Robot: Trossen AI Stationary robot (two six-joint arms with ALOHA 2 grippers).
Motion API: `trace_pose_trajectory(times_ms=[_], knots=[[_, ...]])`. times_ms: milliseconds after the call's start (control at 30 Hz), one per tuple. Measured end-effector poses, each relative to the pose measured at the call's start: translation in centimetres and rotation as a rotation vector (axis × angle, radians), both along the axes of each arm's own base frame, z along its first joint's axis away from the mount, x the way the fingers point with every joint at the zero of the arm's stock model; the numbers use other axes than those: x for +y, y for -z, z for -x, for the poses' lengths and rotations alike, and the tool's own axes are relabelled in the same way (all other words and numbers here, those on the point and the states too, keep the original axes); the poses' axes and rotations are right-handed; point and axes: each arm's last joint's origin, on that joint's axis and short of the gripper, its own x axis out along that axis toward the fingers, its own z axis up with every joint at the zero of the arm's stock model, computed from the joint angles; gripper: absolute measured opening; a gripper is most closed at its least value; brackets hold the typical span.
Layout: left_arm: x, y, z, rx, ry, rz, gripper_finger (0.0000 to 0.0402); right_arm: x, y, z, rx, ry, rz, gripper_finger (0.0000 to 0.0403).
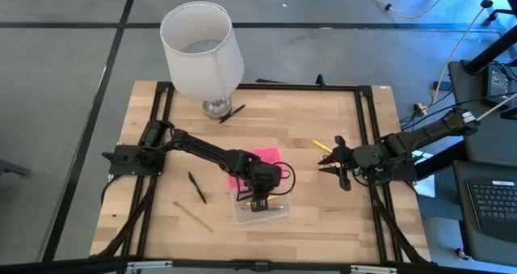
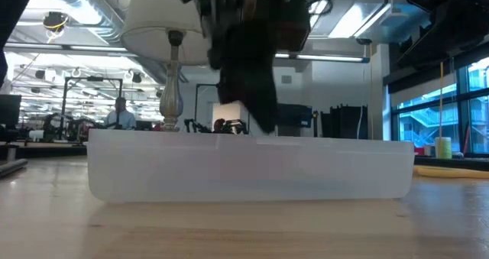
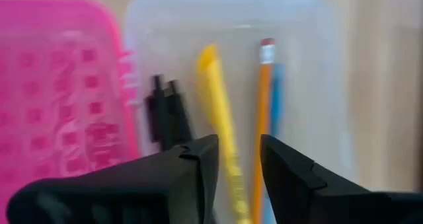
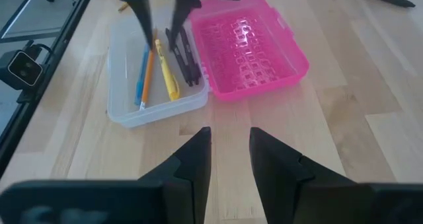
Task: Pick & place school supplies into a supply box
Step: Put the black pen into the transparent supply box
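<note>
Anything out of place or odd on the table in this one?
Yes: a table lamp with a white shade stands at the far edge, unrelated to the supplies. Loose items lie scattered outside the supply box: a black pen, a tan pencil, a dark pen by the lamp base, a yellow one near the right gripper.

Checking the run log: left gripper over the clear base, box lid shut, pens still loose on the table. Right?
Not quite. The pink lid is folded open flat beside the clear base, as the right wrist view shows. The rest holds: the left gripper hangs over the base, and a black pen and a tan pencil lie loose on the table.
</note>
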Motion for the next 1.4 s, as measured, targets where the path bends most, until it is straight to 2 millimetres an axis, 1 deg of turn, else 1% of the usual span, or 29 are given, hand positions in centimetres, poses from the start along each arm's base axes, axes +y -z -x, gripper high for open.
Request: trace_pose_trajectory(times_ms=[67, 167, 267, 367, 433, 567, 633, 767, 933, 1033, 1133, 1233, 1400], knots=[[-0.1, -1.1, -0.1, -0.005, 0.055, 0.013, 0.0106, 0.0, 0.0, 0.0, 0.0, 0.0, 0.0, 0.0108], [-0.5, -3.2, -0.3, -0.017, 0.151, -0.011, 0.0107, 0.0, 0.0, 0.0, 0.0, 0.001, -0.001, 0.0108], [-0.9, -5.1, 0.5, 0.072, 0.184, -0.064, 0.0107, 0.0, 0.0, 0.0, 0.001, 0.019, -0.028, 0.0108], [-1.4, -5.9, 1.6, 0.167, 0.196, -0.108, 0.0109, 0.0, 0.0, 0.0, 0.002, 0.031, -0.043, 0.0108], [-1.9, -6.5, 2.4, 0.192, 0.218, -0.128, 0.0111, 0.0, 0.0, 0.0, 0.002, 0.032, -0.043, 0.0108], [-2.6, -7.7, 4.8, 0.234, 0.295, -0.217, 0.011, -0.1, 0.0, 0.0, -0.006, 0.048, -0.034, 0.0108], [-2.9, -8.6, 6.2, 0.207, 0.298, -0.261, 0.0109, -0.1, 0.0, 0.0, -0.01, 0.058, -0.031, 0.0108], [-2.8, -10.6, 9.8, 0.14, 0.306, -0.307, 0.0107, -0.1, -0.1, -0.1, -0.025, 0.065, -0.027, 0.0108], [-2.1, -11.6, 14.1, 0.078, 0.214, -0.359, 0.0106, -0.2, -0.3, -0.2, -0.047, 0.098, -0.015, 0.0108], [-1.9, -11.9, 15.6, 0.062, 0.105, -0.328, 0.0105, -0.2, -0.3, -0.2, -0.056, 0.104, -0.017, 0.0108], [-1.8, -12.2, 16.3, 0.046, 0.057, -0.298, 0.0105, -0.1, -0.4, -0.3, -0.067, 0.104, -0.021, 0.0108], [-1.8, -12.4, 16.4, 0.04, 0.062, -0.297, 0.0107, -0.1, -0.5, -0.3, -0.069, 0.105, -0.022, 0.0108], [-2.0, -12.5, 16.4, 0.03, 0.186, -0.267, 0.0121, -0.1, -0.5, -0.3, -0.069, 0.105, -0.022, 0.0108]])
